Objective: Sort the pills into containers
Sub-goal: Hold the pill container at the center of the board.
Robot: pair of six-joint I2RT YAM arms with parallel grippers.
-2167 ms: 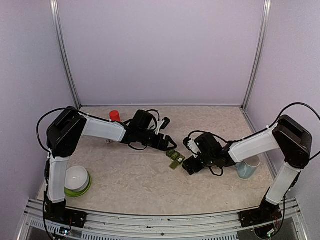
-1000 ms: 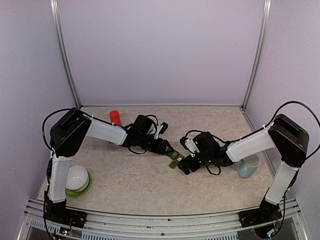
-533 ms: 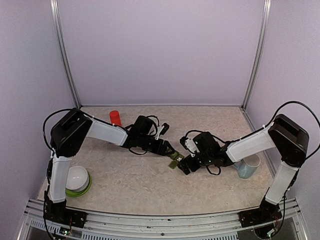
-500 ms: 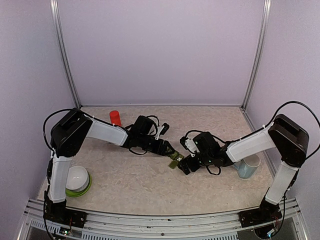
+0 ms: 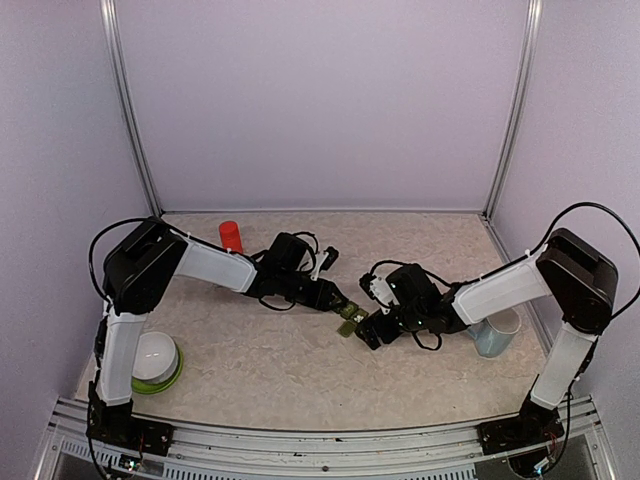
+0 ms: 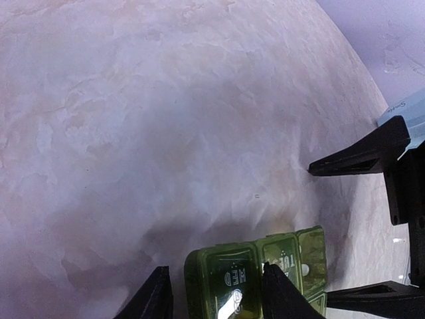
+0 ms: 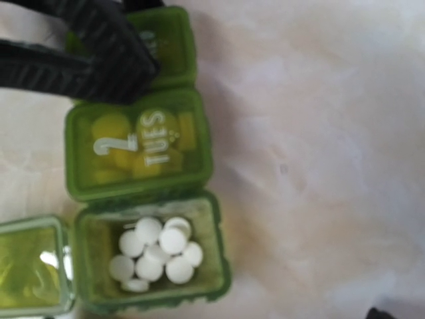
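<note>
- Nearest the arm bases, on the left of the worktop, a white bowl sits in a green dish.
- Further in on the right, a pale blue mug stands upright just beside the right arm.
- At mid-worktop lie the containers, a small dark green strip of three joined square compartments, flat on the surface between the two arms' tips.
- The right jaws stand wide open next to the strip, and nothing is held between them.
- In the right wrist view, the end compartment by these jaws has its lid swung open to the side and holds a cluster of white pills.
- The middle compartment is closed. Its lid reads "TUES", and yellow pills show through it.
- The compartment at the other end is closed too, and the left wrist view shows its lid marked "WED".
- The left jaws sit on either side of this compartment, narrowed close to its walls. I cannot tell whether they actually press on it.
- The left arm stretches low across the worktop to reach there.
- Farthest back on the left, an orange-red bottle stands upright, well apart from the strip.
</note>
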